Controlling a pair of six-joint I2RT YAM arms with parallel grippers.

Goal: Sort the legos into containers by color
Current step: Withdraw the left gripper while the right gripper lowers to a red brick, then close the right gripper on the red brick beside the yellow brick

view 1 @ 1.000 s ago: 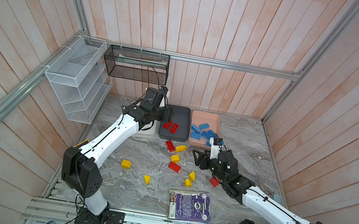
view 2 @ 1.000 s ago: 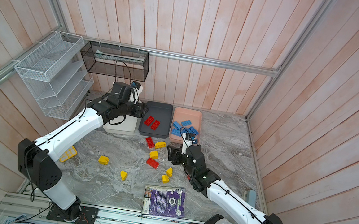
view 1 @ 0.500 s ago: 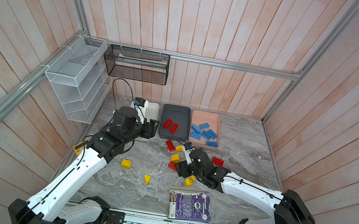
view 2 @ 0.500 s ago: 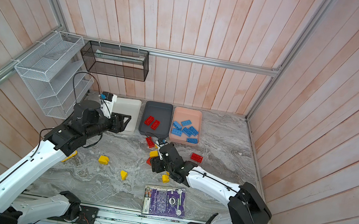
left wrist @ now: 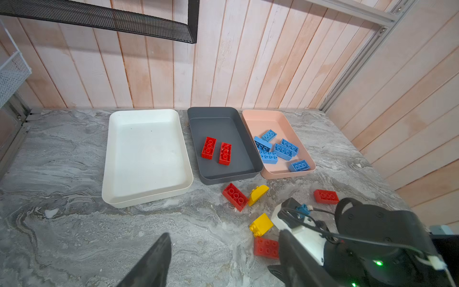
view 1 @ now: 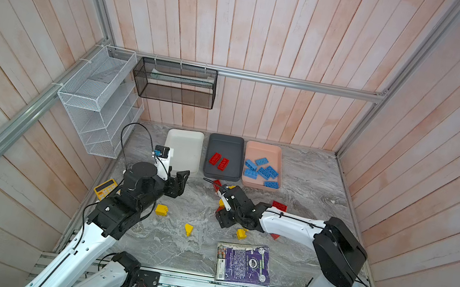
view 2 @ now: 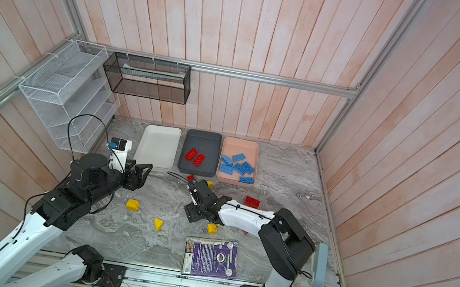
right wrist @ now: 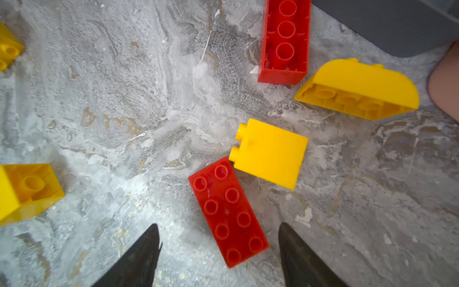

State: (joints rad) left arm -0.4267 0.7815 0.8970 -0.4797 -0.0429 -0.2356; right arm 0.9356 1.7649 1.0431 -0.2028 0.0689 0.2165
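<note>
Right pincer [right wrist: 217, 225] was open astride studs-up red 2x4 brick [right wrist: 228, 211], apparently aligned to grasp it for dark grey tray [left wrist: 231, 177] | left pincer [left wrist: 223, 236] was open, empty.

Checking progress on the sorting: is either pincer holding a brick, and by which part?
Nothing is held. The left pincer is open and empty; the right pincer is open, either side of a red brick, not gripping it.

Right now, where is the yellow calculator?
In a top view, the yellow calculator lies at the table's left edge, near the white wire rack and beside the left arm.
</note>
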